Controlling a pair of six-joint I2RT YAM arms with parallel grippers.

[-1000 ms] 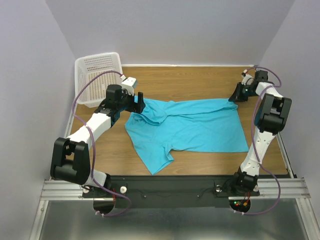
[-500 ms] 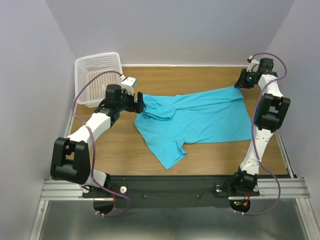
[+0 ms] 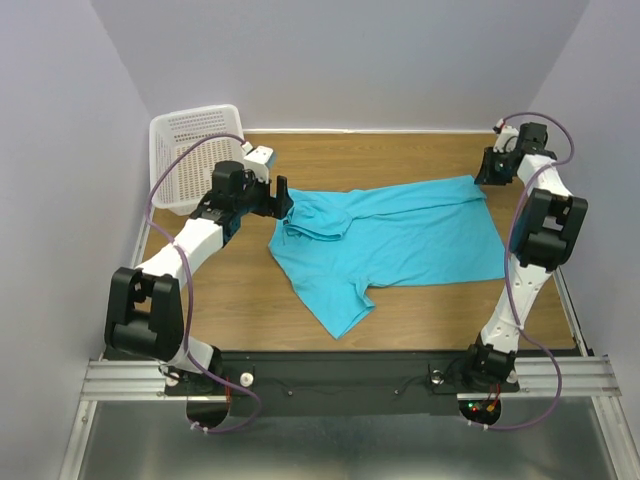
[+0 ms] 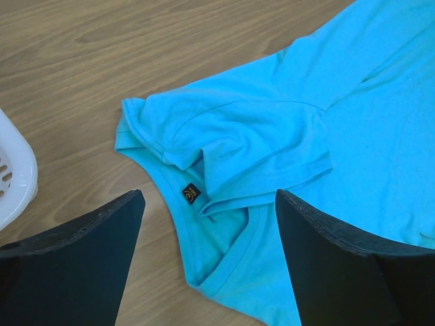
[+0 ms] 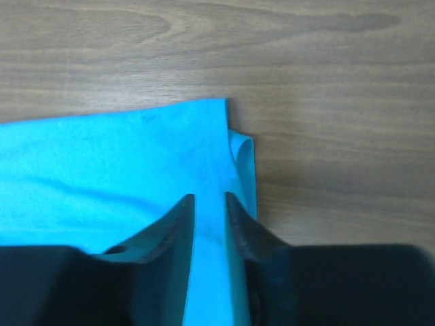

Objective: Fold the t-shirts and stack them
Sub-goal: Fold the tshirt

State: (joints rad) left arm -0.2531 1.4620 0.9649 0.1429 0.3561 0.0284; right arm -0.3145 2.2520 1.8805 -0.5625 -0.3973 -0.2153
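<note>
One turquoise t-shirt lies spread across the wooden table, its collar end to the left and its hem to the right, with one sleeve pointing toward the near edge. My left gripper hovers wide open over the bunched collar, and the dark neck label shows between its fingers. My right gripper sits at the far right hem corner. Its jaws stand a little apart, with the t-shirt's cloth lying in the narrow gap of the right gripper. That corner is folded under at its edge.
A white plastic mesh basket leans at the far left corner, close behind the left arm; its rim shows at the left of the left wrist view. Bare wooden tabletop surrounds the shirt, with walls close on both sides.
The right gripper dragged the hem corner toward the far right, stretching the shirt out, and its jaws have now parted slightly. The left gripper stayed open by the collar, shifting a little.
</note>
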